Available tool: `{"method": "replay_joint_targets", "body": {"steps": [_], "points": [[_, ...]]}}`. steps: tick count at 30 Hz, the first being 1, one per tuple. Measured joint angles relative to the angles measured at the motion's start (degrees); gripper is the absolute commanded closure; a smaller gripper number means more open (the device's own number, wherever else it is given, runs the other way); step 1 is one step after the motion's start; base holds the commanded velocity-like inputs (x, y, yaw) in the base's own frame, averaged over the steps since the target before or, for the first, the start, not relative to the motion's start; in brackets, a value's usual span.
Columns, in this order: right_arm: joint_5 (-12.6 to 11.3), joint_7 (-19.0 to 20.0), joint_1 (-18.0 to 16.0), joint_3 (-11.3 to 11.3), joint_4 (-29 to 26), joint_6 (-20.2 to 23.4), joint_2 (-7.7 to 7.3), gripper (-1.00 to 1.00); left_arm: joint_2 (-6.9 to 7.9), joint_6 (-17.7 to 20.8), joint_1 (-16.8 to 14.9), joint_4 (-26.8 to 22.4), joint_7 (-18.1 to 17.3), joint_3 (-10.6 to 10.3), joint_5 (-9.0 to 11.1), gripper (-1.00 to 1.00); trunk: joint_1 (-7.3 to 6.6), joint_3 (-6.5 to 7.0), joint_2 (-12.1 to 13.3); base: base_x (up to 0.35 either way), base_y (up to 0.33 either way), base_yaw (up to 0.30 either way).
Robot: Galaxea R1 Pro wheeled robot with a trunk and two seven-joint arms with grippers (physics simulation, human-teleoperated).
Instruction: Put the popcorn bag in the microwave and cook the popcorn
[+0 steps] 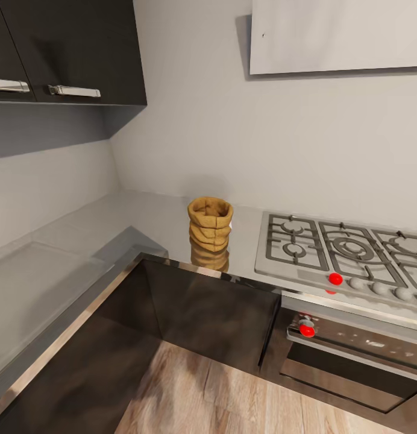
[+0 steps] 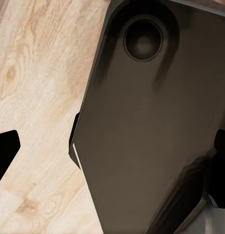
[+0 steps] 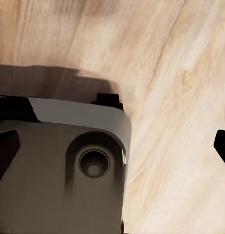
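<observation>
The popcorn bag (image 1: 210, 223) stands upright on the grey countertop (image 1: 70, 241), near its front edge at the inner corner, just beside the left end of the steel hob (image 1: 344, 250); below the hob sits an oven (image 1: 353, 355) with a red knob (image 1: 307, 330); dark cabinets (image 1: 70, 48) hang above; both wrist views look down at wooden floor (image 2: 34, 78) and dark robot body (image 2: 151, 136); whether either arm's jaws are released or clenched, I cannot tell.

Looking down at pale wood-grain floor (image 2: 34, 97), with a dark grey robot body panel (image 2: 151, 146) bearing a round recess (image 2: 143, 39); black tool fingertips (image 2: 5, 151) showing at both edges.
</observation>
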Motion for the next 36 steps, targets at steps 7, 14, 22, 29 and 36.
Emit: {"method": "replay_joint_targets", "body": {"steps": [7,14,22,29,36], "points": [[-0.5,2.7,0.0,5.5,-27.1,22.8,2.63,-1.00,-0.06,0.0,0.0,0.1,0.0,0.0,0.0,-1.00,0.00,0.01,0.0,0.000,0.000,0.000],[-1.1,9.2,0.0,10.1,-56.2,43.6,3.73,-1.00,-0.06,0.0,0.0,0.1,0.0,0.0,0.0,-1.00,0.00,0.00,0.0,0.000,0.000,0.000],[-1.2,14.3,-0.9,13.9,-76.8,61.3,5.72,-1.00,0.00,0.0,0.0,0.1,0.0,0.0,0.0,-1.00,0.00,0.00,0.0,0.000,0.000,0.000],[-1.2,14.6,-14.5,14.2,-77.5,61.3,6.34,-1.00,-0.01,0.0,0.0,0.1,0.0,0.0,0.0,-1.00,0.00,0.01,0.0,0.000,0.000,0.000],[-1.1,14.4,-32.0,14.1,-76.9,61.3,6.13,-1.00,0.00,0.0,0.0,0.2,0.0,0.0,0.0,-1.00,0.00,0.01,0.0,0.000,0.000,0.000]]}}
